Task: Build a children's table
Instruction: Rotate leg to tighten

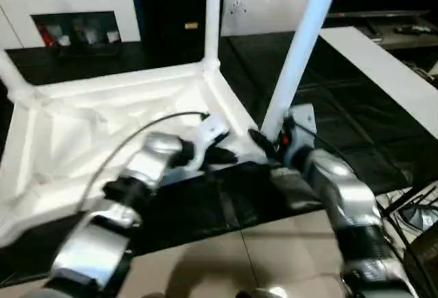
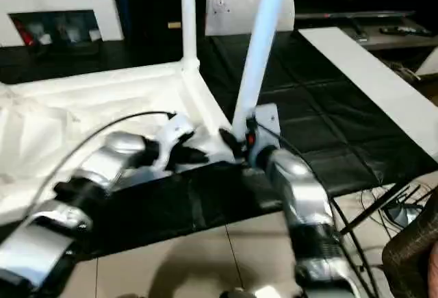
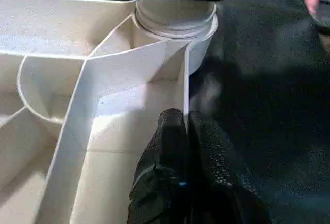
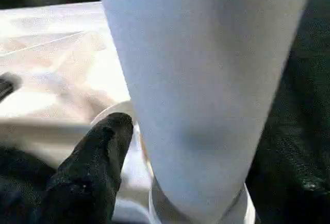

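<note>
Nearest, left gripper (image 3: 183, 131) jaws pressed together on tabletop (image 1: 82, 133) rim; right gripper (image 1: 263, 142) jaws blurred, cannot tell, beside leg (image 1: 301, 44), top cropped at twelve.

A black mat (image 1: 328, 113) covers a raised table, with pale tiles (image 1: 226, 264) below its near edge. The white tabletop (image 1: 89, 140) lies upside down on the mat.

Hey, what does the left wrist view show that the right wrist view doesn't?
Left wrist only: the shut left gripper against the rim beside ribs on the underside of the tabletop.
Right wrist only: the leg close up, with one black finger of the right gripper beside it.
Both: the leg's base in the corner socket.
</note>
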You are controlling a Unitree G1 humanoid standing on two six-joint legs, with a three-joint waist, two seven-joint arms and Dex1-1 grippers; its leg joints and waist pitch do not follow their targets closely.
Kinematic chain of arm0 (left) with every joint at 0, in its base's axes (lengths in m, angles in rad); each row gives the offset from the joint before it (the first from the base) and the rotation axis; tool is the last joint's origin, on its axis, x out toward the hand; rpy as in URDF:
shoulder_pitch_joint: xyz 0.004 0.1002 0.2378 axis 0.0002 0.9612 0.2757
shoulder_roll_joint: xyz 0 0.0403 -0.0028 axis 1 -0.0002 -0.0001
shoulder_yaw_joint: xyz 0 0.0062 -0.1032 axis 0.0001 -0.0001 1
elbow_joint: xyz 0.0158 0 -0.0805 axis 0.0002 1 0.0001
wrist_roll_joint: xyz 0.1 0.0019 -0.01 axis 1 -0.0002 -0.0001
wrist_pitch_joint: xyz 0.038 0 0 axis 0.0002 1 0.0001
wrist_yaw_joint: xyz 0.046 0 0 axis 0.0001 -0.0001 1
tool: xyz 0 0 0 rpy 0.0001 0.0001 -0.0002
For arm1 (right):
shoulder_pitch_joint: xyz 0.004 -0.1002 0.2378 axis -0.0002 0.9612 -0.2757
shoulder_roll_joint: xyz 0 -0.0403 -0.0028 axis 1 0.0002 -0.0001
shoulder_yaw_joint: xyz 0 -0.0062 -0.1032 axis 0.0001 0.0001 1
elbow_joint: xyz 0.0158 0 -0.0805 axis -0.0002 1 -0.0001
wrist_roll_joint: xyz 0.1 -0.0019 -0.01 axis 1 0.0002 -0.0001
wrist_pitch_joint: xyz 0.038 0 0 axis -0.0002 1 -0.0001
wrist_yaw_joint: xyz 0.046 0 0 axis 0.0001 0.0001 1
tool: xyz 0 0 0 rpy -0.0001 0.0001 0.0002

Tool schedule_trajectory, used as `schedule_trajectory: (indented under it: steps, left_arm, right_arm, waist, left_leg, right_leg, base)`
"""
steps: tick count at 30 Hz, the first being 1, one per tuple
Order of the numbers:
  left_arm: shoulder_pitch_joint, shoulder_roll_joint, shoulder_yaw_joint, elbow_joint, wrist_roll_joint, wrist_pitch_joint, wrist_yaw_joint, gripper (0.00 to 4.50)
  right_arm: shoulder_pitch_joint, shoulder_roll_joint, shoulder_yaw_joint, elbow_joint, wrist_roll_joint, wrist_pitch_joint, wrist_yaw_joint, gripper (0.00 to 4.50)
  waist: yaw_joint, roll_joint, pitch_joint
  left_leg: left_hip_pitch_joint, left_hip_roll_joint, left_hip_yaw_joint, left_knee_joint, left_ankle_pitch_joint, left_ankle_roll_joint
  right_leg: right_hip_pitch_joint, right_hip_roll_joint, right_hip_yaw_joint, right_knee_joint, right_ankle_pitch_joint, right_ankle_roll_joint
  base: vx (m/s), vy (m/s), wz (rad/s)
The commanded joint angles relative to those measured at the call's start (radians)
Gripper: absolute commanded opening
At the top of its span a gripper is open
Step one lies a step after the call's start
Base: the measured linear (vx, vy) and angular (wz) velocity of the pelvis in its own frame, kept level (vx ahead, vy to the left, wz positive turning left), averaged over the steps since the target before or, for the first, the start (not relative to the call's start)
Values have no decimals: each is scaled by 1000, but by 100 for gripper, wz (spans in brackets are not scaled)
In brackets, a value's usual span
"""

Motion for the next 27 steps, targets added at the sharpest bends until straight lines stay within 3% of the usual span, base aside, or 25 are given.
schedule_trajectory:
  steps: [1, 6, 14, 18, 19, 22, 27]
  left_arm:
    - [-5, 18, -11, -35, -12, -98, -92, 0]
    - [-9, 76, -49, -20, -2, -168, -213, 0]
    - [-22, 139, -111, -3, 1, -252, -438, 0]
    - [-27, 155, -139, 3, 10, -283, -506, 0]
    - [-27, 155, -140, 3, 9, -284, -514, 0]
    - [-29, 158, -149, 4, 10, -292, -541, 0]
    - [-37, 171, -194, 1, -15, -302, -548, 0]
  right_arm:
    - [38, -43, 71, -32, 24, -12, 147, 367]
    - [74, -159, 86, -74, 48, -39, 314, 413]
    - [85, -303, 144, -96, 101, -88, 600, 413]
    - [72, -337, 180, -100, 123, -69, 697, 397]
    - [71, -340, 184, -101, 126, -66, 707, 369]
    - [64, -353, 200, -98, 135, -57, 744, 354]
    - [47, -371, 222, -89, 146, -48, 805, 311]
  waist:
    - [13, -1, -66]
    - [18, -2, -61]
    - [41, -7, -61]
    - [58, -13, -61]
    - [60, -12, -60]
    - [66, -14, -58]
    - [73, -14, -59]
  left_leg:
    - [2, 20, -1, -53, -153, 68]
    - [8, 25, 0, -56, -205, 51]
    - [8, 29, 1, -55, -197, 54]
    - [8, 30, 3, -53, -191, 52]
    - [7, 31, 2, -54, -192, 51]
    - [7, 30, 1, -54, -209, 39]
    - [10, 31, 0, -55, -221, 30]
  right_leg:
    - [69, -69, 49, -76, -181, -195]
    - [60, -69, 51, -79, -246, -191]
    - [58, -72, 49, -75, -248, -195]
    - [57, -73, 48, -72, -255, -195]
    - [58, -74, 48, -71, -261, -194]
    - [55, -76, 47, -77, -320, -173]
    - [52, -77, 48, -78, -341, -165]
  base:
    - [0, 0, 0]
    - [0, 0, 0]
    - [0, 0, 0]
    - [0, 0, 0]
    - [0, 0, 0]
    - [0, 0, 0]
    - [0, 0, 0]
